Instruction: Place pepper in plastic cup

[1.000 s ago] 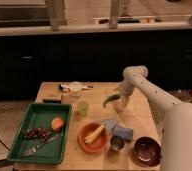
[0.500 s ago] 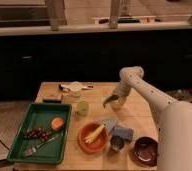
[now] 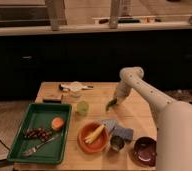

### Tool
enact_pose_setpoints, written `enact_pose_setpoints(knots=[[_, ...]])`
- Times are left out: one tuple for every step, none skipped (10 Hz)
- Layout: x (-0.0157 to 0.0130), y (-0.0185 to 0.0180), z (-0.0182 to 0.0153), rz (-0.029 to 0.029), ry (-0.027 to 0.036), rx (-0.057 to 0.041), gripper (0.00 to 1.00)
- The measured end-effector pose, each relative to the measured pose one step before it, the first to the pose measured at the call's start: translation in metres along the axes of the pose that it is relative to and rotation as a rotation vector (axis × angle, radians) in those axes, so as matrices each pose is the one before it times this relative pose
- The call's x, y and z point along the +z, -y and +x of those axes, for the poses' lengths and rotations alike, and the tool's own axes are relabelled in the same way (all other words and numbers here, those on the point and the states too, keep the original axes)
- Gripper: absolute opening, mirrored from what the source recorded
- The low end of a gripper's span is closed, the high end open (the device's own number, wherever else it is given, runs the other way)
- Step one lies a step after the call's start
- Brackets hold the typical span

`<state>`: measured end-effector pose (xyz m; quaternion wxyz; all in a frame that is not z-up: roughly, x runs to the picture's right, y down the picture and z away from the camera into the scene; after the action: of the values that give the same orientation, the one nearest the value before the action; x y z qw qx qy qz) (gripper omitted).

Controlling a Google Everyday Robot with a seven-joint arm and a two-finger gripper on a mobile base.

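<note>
The green pepper [image 3: 110, 105] lies on the wooden table between the fingers of my gripper [image 3: 114, 101], which is shut on it. The small yellow-green plastic cup [image 3: 82, 107] stands upright on the table, to the left of the gripper and pepper and apart from them. My white arm [image 3: 144, 92] reaches in from the lower right, with its elbow above the table's back edge.
A green tray [image 3: 19, 145] at the left holds an orange piece, dark grapes and a fork. An orange plate [image 3: 84, 142] with pale yellow sticks, a blue cloth [image 3: 116, 130], a metal cup [image 3: 117, 143] and a dark red bowl [image 3: 145, 150] sit in front. A white round container [image 3: 76, 89] stands behind the cup.
The gripper has moved a little lower and leftward and closed on the pepper. The objects on the table have not moved.
</note>
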<state>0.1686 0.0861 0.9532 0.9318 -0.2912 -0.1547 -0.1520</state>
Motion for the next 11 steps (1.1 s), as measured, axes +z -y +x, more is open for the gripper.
enact_pose_setpoints(knots=[[-0.00069, -0.0013, 0.00199, 0.00059, -0.00063, 0.0029, 0.0], [-0.0024, -0.00187, 0.00184, 0.00071, -0.00145, 0.00204, 0.0], [-0.00394, -0.00018, 0.0019, 0.0069, -0.00187, 0.00232, 0.0], [-0.00396, -0.00052, 0.0019, 0.00881, -0.00116, 0.00249, 0.0], [-0.00386, 0.00063, 0.00048, 0.00767, -0.0012, -0.00027, 0.0], [-0.00237, 0.00011, 0.00005, 0.00507, -0.00075, -0.00159, 0.0], [-0.00415, 0.00018, -0.00032, 0.00659, 0.00181, -0.00435, 0.0], [-0.00307, -0.00029, -0.00035, 0.00363, 0.00199, -0.00417, 0.0], [-0.00397, 0.00035, -0.00143, 0.00477, 0.00329, -0.00728, 0.0], [-0.00279, 0.00052, -0.00132, 0.00321, 0.00212, -0.00646, 0.0], [-0.00288, 0.00095, -0.00077, 0.00464, 0.00359, -0.00411, 0.0]])
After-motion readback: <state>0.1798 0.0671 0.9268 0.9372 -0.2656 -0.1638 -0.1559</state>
